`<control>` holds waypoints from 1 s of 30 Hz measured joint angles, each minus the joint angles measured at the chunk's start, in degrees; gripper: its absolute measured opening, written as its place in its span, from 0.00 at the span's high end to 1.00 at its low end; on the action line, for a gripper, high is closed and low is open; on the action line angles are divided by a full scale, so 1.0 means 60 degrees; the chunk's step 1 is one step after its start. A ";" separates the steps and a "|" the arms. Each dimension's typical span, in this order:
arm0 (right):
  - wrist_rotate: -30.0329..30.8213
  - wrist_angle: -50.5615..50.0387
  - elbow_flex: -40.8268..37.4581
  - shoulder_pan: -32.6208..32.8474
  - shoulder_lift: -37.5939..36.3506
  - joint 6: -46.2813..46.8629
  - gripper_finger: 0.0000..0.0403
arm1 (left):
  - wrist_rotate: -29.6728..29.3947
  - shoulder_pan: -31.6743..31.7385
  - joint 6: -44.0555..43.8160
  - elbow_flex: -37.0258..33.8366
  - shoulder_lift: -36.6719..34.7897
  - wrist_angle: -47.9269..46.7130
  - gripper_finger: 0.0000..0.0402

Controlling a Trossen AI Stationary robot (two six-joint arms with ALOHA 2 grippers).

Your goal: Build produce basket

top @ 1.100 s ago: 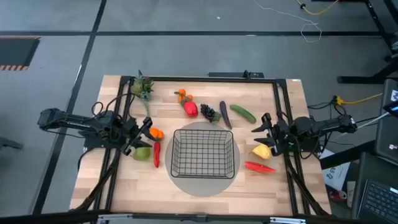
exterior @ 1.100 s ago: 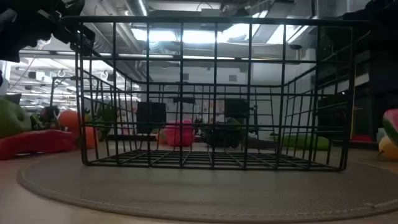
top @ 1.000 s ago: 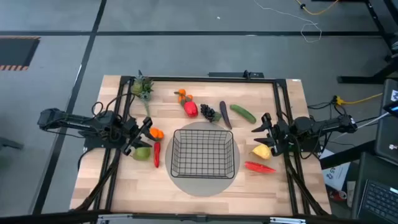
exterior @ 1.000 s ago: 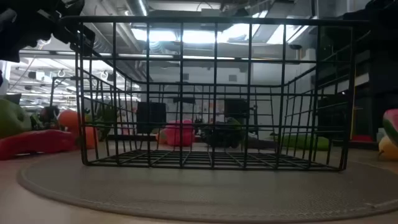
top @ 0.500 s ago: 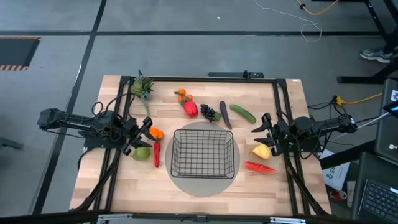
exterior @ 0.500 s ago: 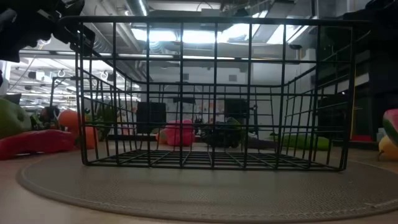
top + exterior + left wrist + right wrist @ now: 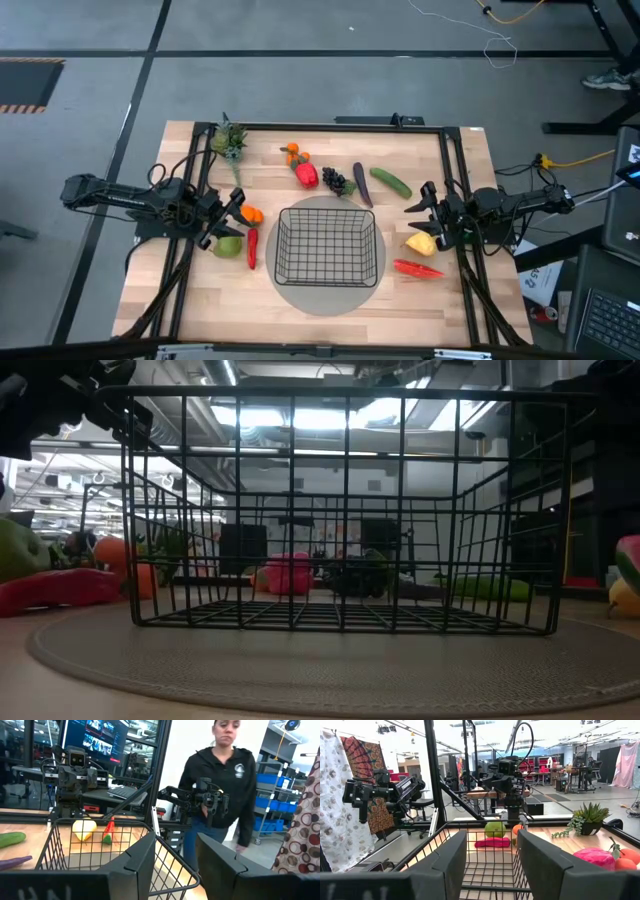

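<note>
left gripper (image 7: 235,213) and right gripper (image 7: 424,212) hover high at opposite table sides, jaws parted, empty.

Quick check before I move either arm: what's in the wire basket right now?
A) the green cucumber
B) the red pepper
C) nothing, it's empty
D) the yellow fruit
C: from above, the basket shows only bare mesh over the grey mat; the red pepper, yellow fruit and green cucumber all lie on the table outside it.
</note>
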 joint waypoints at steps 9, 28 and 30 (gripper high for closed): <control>0.0002 0.0018 -0.0001 0.0002 0.0002 -0.0002 0.56 | -0.0002 -0.0002 0.0000 0.0000 0.0000 -0.0002 0.67; 0.0601 0.2515 -0.0002 -0.0002 0.0006 0.6013 0.56 | 0.0002 -0.0002 0.0000 0.0000 0.0000 0.0002 0.67; 0.0585 0.3101 0.0001 -0.0002 0.0002 0.6836 0.56 | -0.0002 0.0002 0.0000 0.0000 0.0000 0.0002 0.67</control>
